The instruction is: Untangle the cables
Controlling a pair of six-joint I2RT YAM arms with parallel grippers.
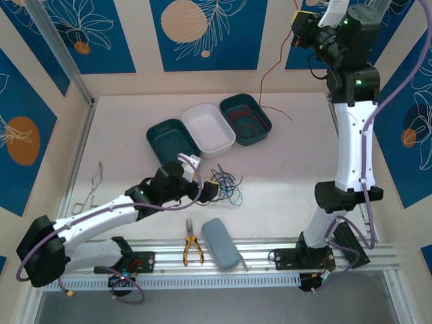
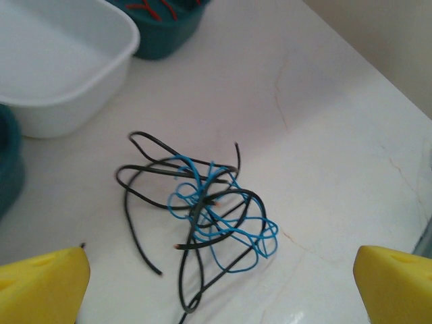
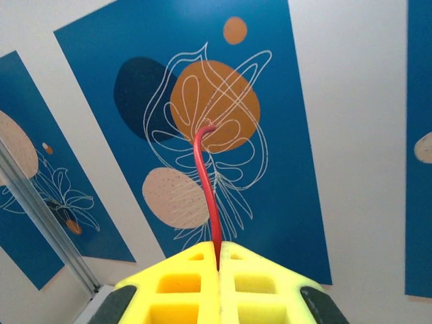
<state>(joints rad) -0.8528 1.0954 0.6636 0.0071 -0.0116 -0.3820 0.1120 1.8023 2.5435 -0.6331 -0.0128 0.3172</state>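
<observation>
Low in the middle of the top view, the left gripper (image 2: 219, 287) hovers with its jaws wide apart, holding nothing. Right under it, a black and blue tangle (image 2: 202, 209) lies on the table (image 2: 324, 135), near the white tub (image 2: 61, 61). At the upper right, the right gripper (image 3: 218, 266) is up high, jaws clamped on a red wire (image 3: 206, 182) trailing down beside the teal tub (image 1: 245, 119).

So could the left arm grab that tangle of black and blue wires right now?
Probably yes: the left pincer hangs wide open right over the tangle of wires, with bare table around it and nothing in between.
</observation>
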